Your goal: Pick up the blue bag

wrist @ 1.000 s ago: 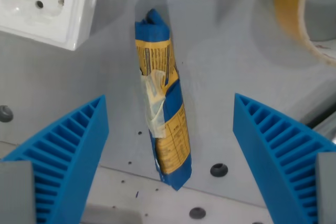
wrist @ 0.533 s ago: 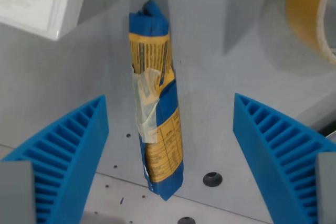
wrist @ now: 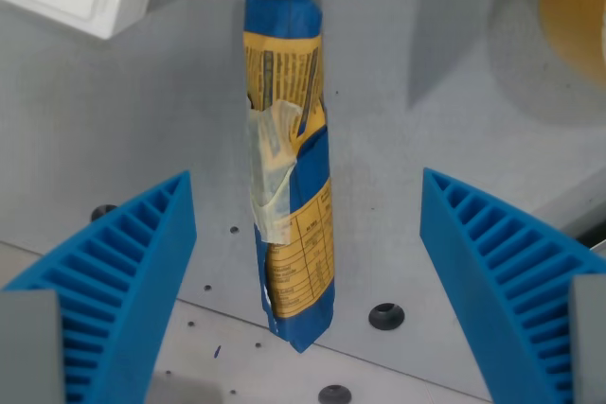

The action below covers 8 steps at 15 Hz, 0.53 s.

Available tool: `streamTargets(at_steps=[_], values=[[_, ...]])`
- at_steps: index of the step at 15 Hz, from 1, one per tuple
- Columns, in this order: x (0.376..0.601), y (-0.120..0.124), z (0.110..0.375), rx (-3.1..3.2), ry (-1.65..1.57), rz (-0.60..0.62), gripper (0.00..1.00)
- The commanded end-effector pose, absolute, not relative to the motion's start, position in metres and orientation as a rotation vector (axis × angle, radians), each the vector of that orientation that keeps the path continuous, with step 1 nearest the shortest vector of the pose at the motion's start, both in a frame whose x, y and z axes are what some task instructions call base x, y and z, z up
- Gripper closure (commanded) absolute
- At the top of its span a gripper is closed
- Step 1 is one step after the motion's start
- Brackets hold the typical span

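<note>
Two blue fingers [wrist: 123,272] of the gripper [wrist: 308,276] are spread wide apart. The bag [wrist: 289,177] is seen lying lengthwise between them on the grey table [wrist: 426,167], untouched.

glossy blue bag [wrist: 289,177], matt table [wrist: 426,167]

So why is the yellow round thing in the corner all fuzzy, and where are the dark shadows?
In the wrist view, the yellow roll at the top right edge is blurred and cut off by the frame, while the blue bag looks fairly sharp. Soft grey shadows fall on the table beside the roll and near the bag's top. No strong glare shows, and the gripper fingers look clear.
</note>
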<state>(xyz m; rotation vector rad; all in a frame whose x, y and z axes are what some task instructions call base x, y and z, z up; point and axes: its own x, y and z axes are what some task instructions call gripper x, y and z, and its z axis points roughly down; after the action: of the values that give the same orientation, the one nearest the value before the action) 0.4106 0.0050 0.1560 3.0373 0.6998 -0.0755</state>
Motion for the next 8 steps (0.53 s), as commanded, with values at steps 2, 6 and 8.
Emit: streamTargets(at_steps=[2, 6, 8], values=[[0.399, 0.007, 0.162, 2.984, 0.732, 0.124, 0.0], [0.407, 0.009, 0.147, 2.987, 0.722, 0.121, 0.0], [0.41, 0.008, 0.138, 2.989, 0.717, 0.111, 0.0]])
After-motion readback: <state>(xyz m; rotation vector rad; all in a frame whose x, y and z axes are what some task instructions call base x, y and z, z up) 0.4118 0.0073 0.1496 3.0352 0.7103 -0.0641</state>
